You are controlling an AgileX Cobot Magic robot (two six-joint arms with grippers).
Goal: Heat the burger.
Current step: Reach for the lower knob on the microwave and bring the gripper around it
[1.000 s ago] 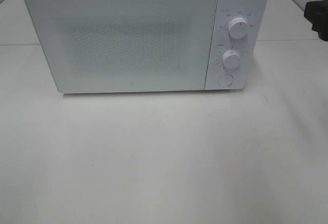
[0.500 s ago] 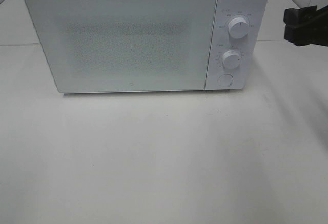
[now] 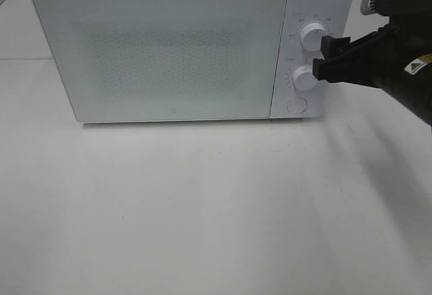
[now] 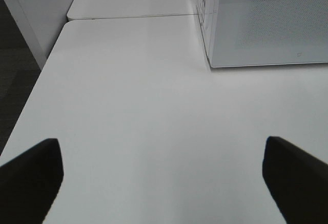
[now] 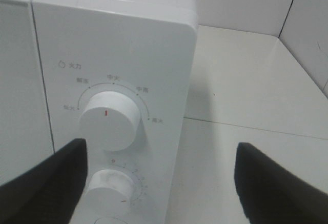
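Leave L claw (image 4: 161, 146) parked wide open, empty, over table (image 4: 128, 80) left of oven (image 4: 266, 24). No sighting of burger: door (image 3: 162, 55) shut, frosted, so prob inside, can't confirm. Centre R claw (image 5: 159, 147), open w/ nothing held, just in front of ctrl panel. Pick lower knob (image 5: 110, 183), likely timer, not upper knob (image 5: 108, 121). Close evenly on rim, twist w/o shoving oven back. Mind panel's rt edge. Plenty of bare table in front and to rt for backing out.
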